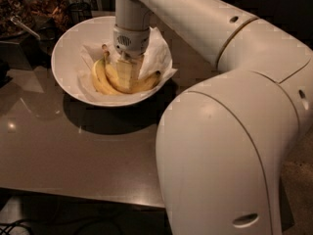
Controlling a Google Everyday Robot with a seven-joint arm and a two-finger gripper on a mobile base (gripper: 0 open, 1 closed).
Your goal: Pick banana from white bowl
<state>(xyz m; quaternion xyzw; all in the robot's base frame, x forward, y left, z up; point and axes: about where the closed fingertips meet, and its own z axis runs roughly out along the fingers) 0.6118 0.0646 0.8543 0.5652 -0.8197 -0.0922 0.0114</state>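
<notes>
Brown and glossy, the tabletop [73, 151] fills the lower left of the frame, with dim clutter behind it. My gripper [125, 75] points straight down into the white bowl [66, 58] in the upper left, its tip low against the banana [100, 77]. Whether it is closed on the fruit or only set over it, I cannot tell from this angle.

The banana lies curved along the bottom of the bowl. Its brown stem points up toward the far rim, left of my wrist. Its yellow body sweeps under the gripper and comes out on the right, ending in a dark tip. Part of it is hidden behind the gripper.

Crumpled white paper [157, 53] lines the bowl beneath the fruit and rises in a fold on the right, spilling over the rim there. The bowl sits on the table and throws a dark shadow toward the near edge.

My arm [220, 28] runs from the wrist across the top of the frame, then bends down into the large white housing [220, 155] that takes up the right half. Dark containers [44, 9] stand in the upper left corner, behind the bowl.
</notes>
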